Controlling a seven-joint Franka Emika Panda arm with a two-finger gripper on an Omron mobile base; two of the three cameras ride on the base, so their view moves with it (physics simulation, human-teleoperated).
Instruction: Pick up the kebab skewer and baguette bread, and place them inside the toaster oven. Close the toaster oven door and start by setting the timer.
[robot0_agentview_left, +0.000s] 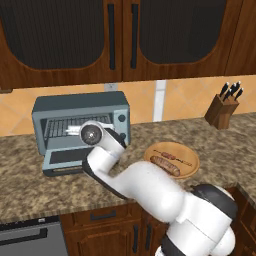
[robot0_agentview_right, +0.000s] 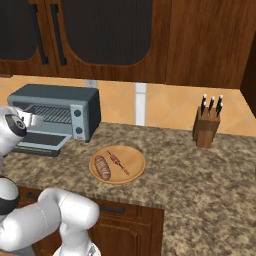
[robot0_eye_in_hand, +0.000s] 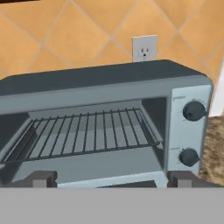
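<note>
Counter (robot0_agentview_left: 30, 185) lies bare before the toaster oven (robot0_eye_in_hand: 105, 87); pincer (robot0_eye_in_hand: 111, 179) spread wide at its mouth.

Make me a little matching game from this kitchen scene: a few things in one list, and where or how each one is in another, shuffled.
Things:
1. baguette bread
2. toaster oven door
3. knife block
4. gripper

States or places:
A. folded down open
B. on the round wooden plate, beside the kebab skewer
C. open, facing the oven's wire rack
D. by the tiled wall, far right

Pairs: 1-B, 2-A, 3-D, 4-C
</note>
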